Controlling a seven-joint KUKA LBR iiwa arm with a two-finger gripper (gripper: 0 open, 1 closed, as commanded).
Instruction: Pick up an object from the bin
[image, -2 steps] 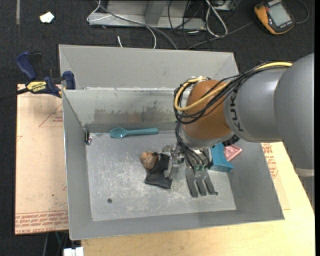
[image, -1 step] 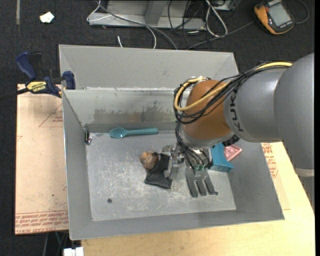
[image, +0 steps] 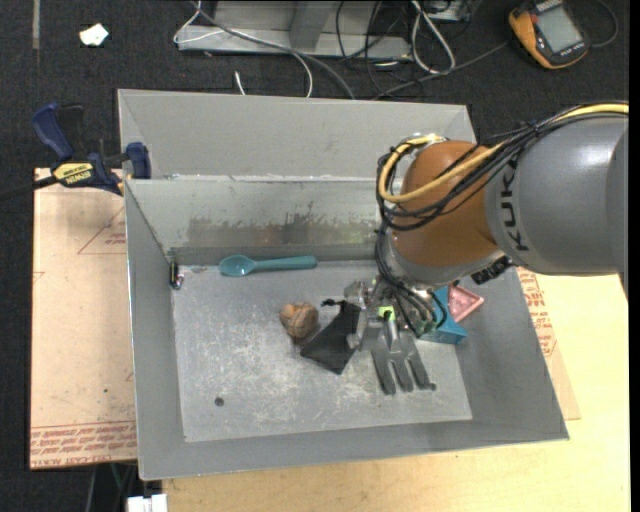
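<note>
Here, at the approach stage, the gripper (image: 405, 378) hung low at centre-right of the bin (image: 300, 420); whether it was spread or closed could not be told. A black flat scrap (image: 335, 345) lay just left of it, so a grasp would probably call for shifting left, then descending.

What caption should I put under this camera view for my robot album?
Robot hand in the grey bin, beside a black scrap and a brown lump, teal spoon behind.
</note>
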